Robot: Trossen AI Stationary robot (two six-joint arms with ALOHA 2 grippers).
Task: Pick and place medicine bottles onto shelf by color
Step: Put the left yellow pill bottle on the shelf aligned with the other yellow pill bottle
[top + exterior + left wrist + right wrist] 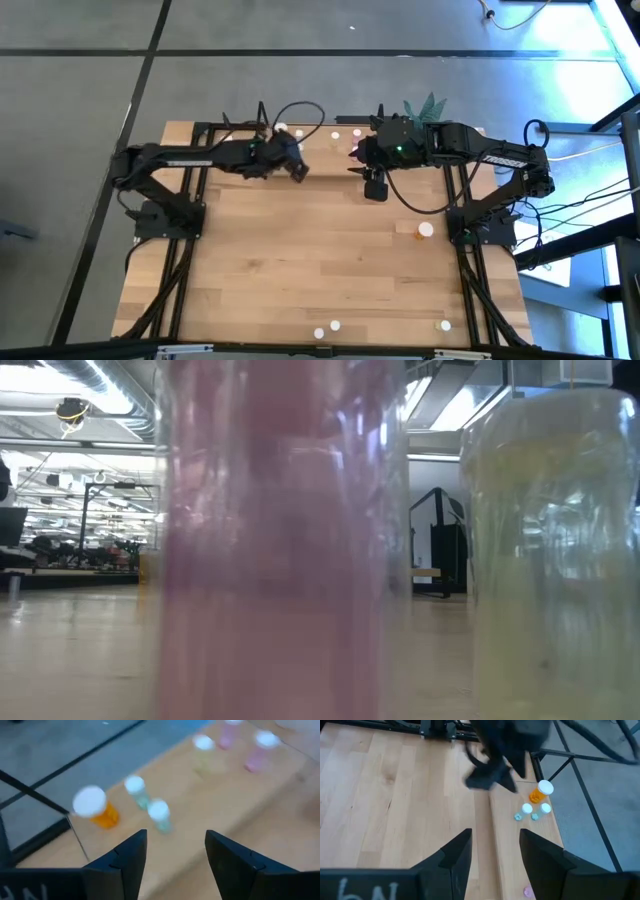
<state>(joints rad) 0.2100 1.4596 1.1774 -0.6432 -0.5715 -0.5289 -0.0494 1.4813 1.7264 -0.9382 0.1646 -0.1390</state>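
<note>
Fingers (134, 851) apart – two green bottles (159, 814)

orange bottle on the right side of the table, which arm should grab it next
Right, probably. The orange bottle sits on the table's right side, near the right arm's base, and the right gripper hangs open and empty nearer to it. The left gripper, also open, is farther away.

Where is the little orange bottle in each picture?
High view: too small to tell at the shelf's left end.
Low view: not in it.
Left wrist view: orange bottle beside two green bottles.
Right wrist view: orange bottle past the left gripper.
Shared landmark: the green bottles beside it.
</note>
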